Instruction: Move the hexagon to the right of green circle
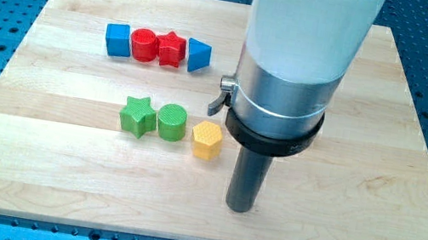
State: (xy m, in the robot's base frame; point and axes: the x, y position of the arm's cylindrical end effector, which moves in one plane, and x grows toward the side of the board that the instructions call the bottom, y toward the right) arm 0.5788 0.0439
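A yellow hexagon (206,139) lies on the wooden board (51,172), just right of and slightly below a green circle (171,122); the two are nearly touching. A green star (138,116) sits against the circle's left side. My tip (240,206) rests on the board to the right of and below the hexagon, a short gap away, touching no block.
A row of blocks lies toward the view's top left: a blue square (117,39), a red circle (144,44), a red star (171,49) and a blue triangular block (197,55). The arm's large white and silver body (296,64) hides the board behind it.
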